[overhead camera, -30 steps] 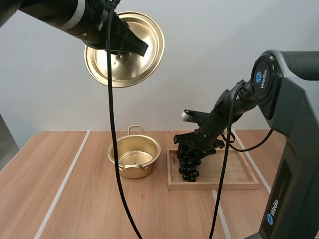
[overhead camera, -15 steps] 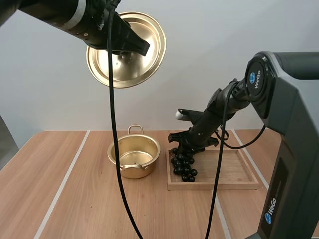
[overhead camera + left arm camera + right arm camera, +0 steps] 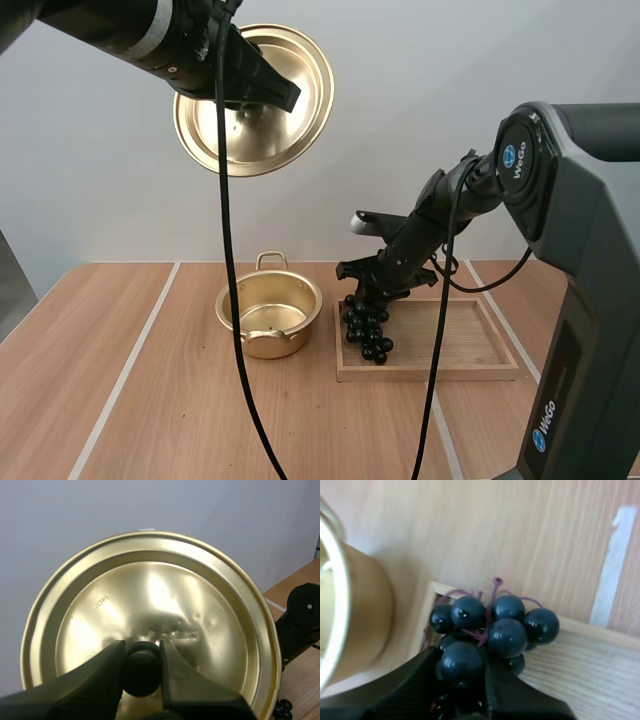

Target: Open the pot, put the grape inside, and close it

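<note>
The right hand [image 3: 372, 292] has its 2 fingers pinched on the top of the grape bunch [image 3: 366, 326]. In the right wrist view they seem to grip 1 berry, not the stem. The bunch stretches from the hand toward the front, at the end of the wooden tray [image 3: 470, 352] nearest the pot. I cannot tell whether the lowest berries are clear of the tray floor. The open pot [image 3: 268, 312] stands on the bench [image 3: 140, 400] just beside this hand, on the side toward the left arm. The left hand [image 3: 143, 650] is high above the pot, its fingers clamped on the black knob [image 3: 142, 672] of the lid [image 3: 150, 605], which is tipped on edge and well apart from the bunch.

The step in hand looks like carrying the bunch across. It should go well if the right hand:
- rises until the lowest berry tops the pot rim
- travels sideways slowly, since a dangling bunch swings and a pinched berry may tear free
- stops with the pot mouth directly below, then lowers the bunch inside before it opens
</note>
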